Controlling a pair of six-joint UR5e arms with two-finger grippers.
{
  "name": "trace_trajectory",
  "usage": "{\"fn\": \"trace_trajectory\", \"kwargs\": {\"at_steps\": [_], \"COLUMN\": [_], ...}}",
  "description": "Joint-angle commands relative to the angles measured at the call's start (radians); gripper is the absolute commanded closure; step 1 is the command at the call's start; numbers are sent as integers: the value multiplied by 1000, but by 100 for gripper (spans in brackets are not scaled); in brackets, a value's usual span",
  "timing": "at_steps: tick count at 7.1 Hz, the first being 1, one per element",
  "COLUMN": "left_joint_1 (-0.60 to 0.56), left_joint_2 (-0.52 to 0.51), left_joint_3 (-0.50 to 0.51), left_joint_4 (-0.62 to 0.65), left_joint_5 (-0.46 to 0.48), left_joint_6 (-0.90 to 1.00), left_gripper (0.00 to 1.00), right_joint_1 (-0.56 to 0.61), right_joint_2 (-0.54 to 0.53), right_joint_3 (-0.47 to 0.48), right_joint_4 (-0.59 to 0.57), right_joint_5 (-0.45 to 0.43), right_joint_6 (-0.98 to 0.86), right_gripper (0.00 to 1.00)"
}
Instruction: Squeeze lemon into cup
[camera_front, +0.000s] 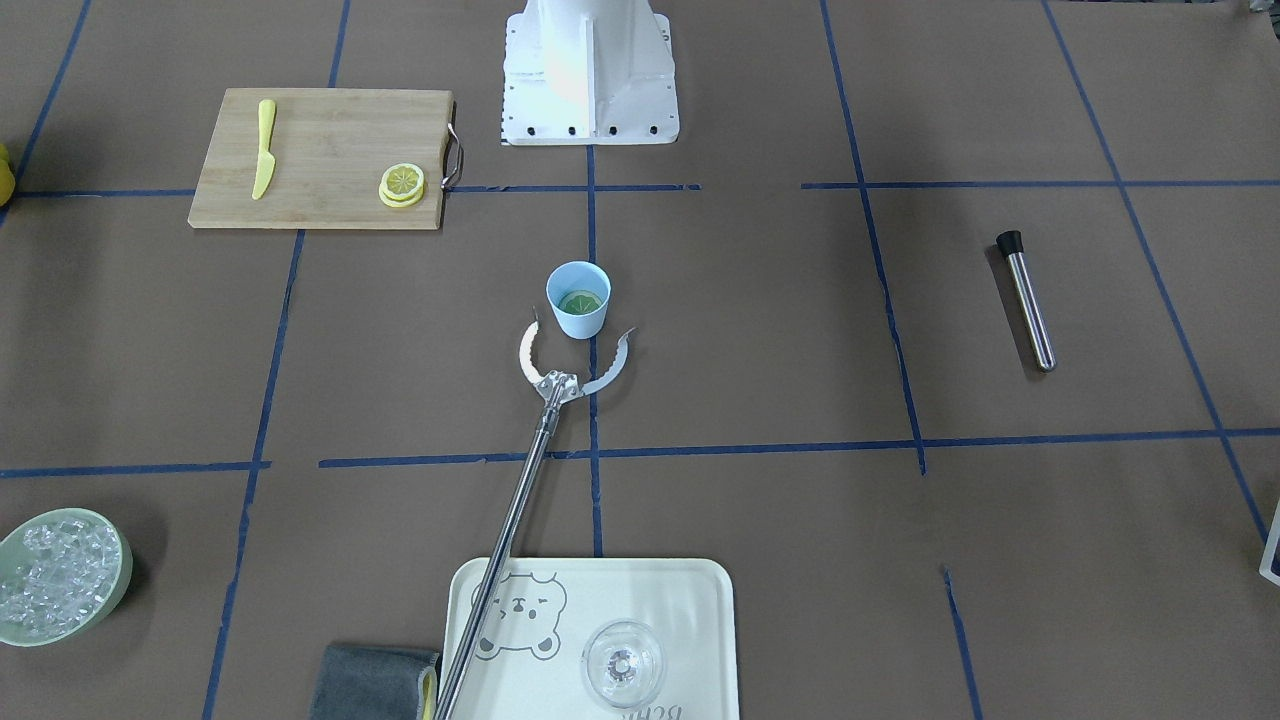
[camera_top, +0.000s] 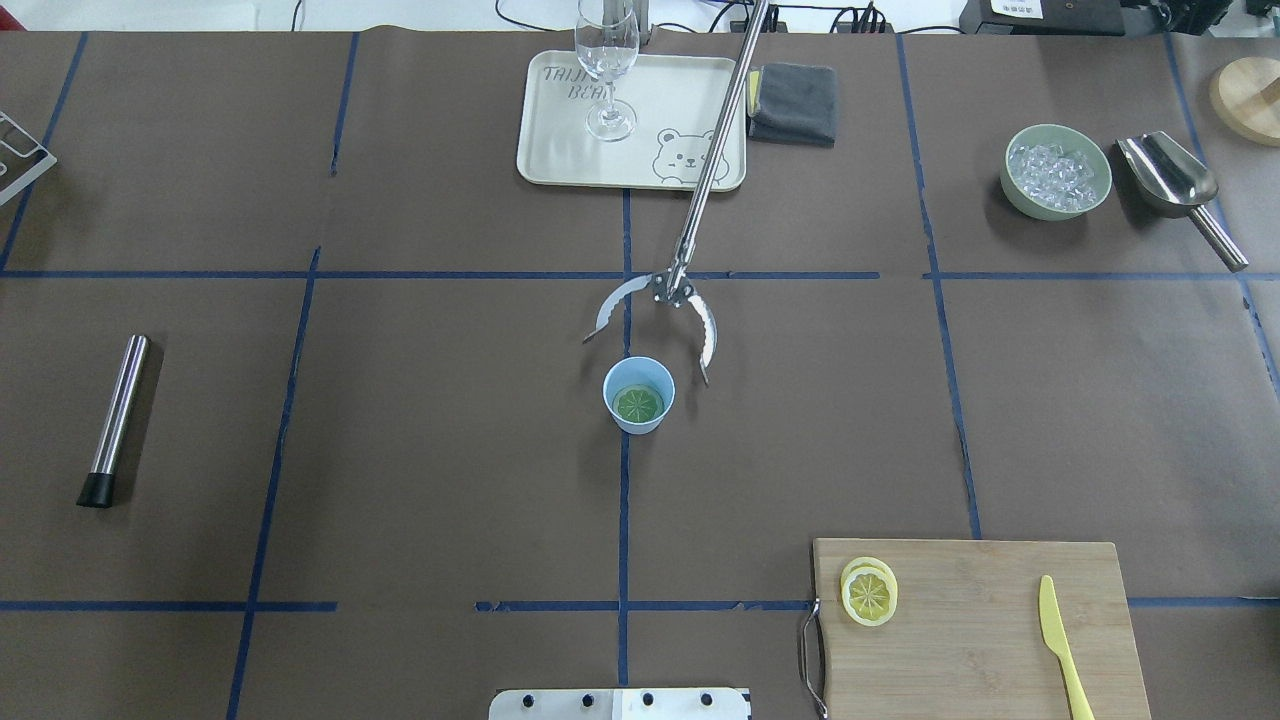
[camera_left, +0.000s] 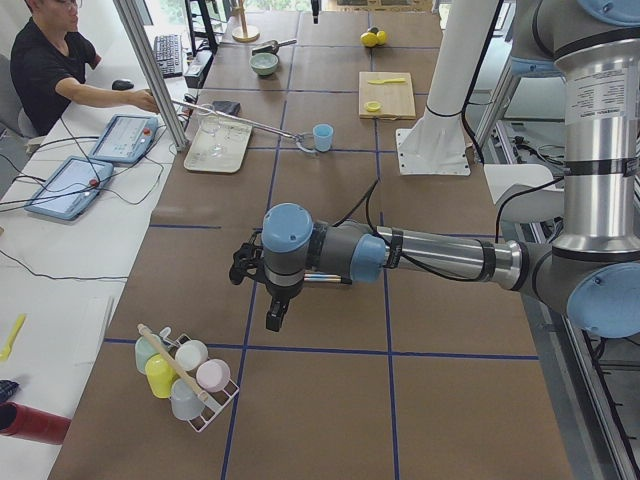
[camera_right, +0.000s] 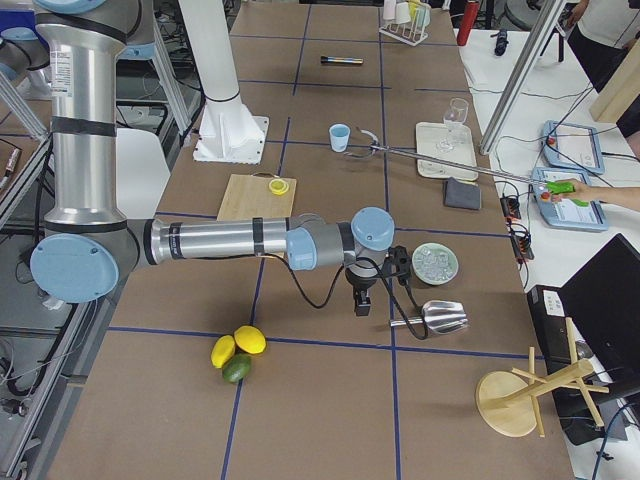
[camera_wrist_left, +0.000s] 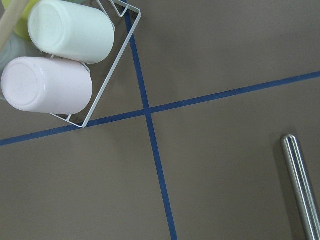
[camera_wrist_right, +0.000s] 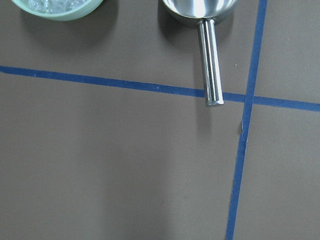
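**Front-facing view.** A small light blue plastic cup (camera_front: 578, 320) stands upright at the table's centre, on a blue tape line. A thin round lemon slice (camera_front: 581, 301) lies flat inside it and looks greenish.

A long steel reach tool (camera_front: 520, 480) comes in from the operators' side, over a cream bear-print tray (camera_front: 690, 600). Its two toothed curved prongs are spread wide. Their tips flank the cup's operator side, and no contact shows.

A stemmed clear glass (camera_front: 622, 663) stands on the tray, with a grey cloth (camera_front: 370, 680) just beside the tray. A bamboo cutting board (camera_front: 330, 150) carries a yellow plastic knife (camera_front: 264, 148) and a stack of spare slices (camera_front: 402, 184). A steel muddler (camera_front: 1028, 300) with a black tip lies well apart from the cup. A pale green bowl of ice (camera_front: 125, 575) sits at a corner.

**Overhead view.** The layout is the same, and the slice is visible through the cup's mouth. A steel scoop (camera_top: 1165, 175) lies beside the bowl.

**Left view.** The left gripper (camera_left: 274, 318) hangs over bare table near a wire rack of pastel cups (camera_left: 185, 375), well apart from the cup. I cannot tell whether its fingers are spread or closed. A seated person (camera_left: 50, 70) holds the reach tool.

**Right view.** The right gripper (camera_right: 362, 300) hangs near the scoop and the bowl. Its finger state cannot be told either. Whole citrus fruit (camera_right: 238, 352) lies close by.

**Left wrist view.** This view shows the rack's corner and the muddler's shaft.

**Right wrist view.** This view shows the scoop's handle and the bowl's rim.
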Motion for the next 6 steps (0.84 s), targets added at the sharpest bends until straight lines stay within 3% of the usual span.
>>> {"fn": "trace_trajectory", "kwargs": {"at_steps": [1, 6], "left_joint_1": [2, 2], "left_joint_2": [1, 0], "left_joint_3": [6, 12], "left_joint_4": [0, 1], "left_joint_5": [0, 0], "left_joint_6": [1, -1], "left_gripper": [0, 0], "right_joint_1": [9, 9], "right_joint_2": [-1, -11], "right_joint_3": [-1, -8], "right_joint_4": [0, 0], "right_joint_5": [0, 0], "right_joint_6": [-20, -42], "right_gripper": [0, 0]}}
